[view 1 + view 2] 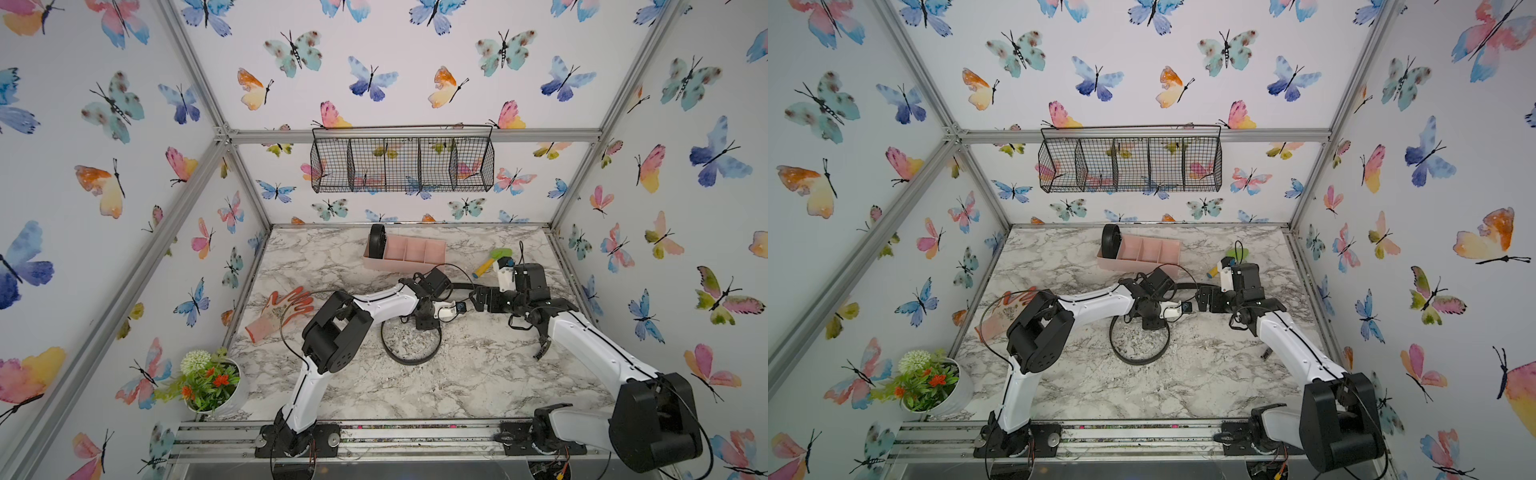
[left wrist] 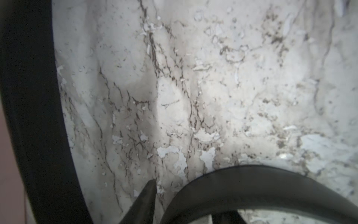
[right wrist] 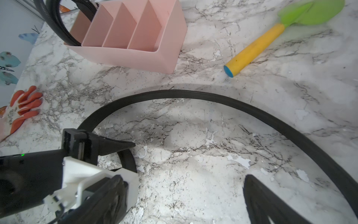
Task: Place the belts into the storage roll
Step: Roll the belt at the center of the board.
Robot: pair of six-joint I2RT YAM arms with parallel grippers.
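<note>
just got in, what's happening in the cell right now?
Belt packing, half done. One rolled belt already stands in the end compartment of the pink tray. The second belt lies in a loose curve on the marble table. The left tool straddles it; a firm grip can't be confirmed. The right tool is open and empty beside it.

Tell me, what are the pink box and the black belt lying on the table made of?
The pink box looks like thin plastic: smooth, matte, with crisp straight walls and dividers. The black belt seems leather or a leather-like stuff, dull, since it bends in a soft loop; which one, I cannot tell.
</note>
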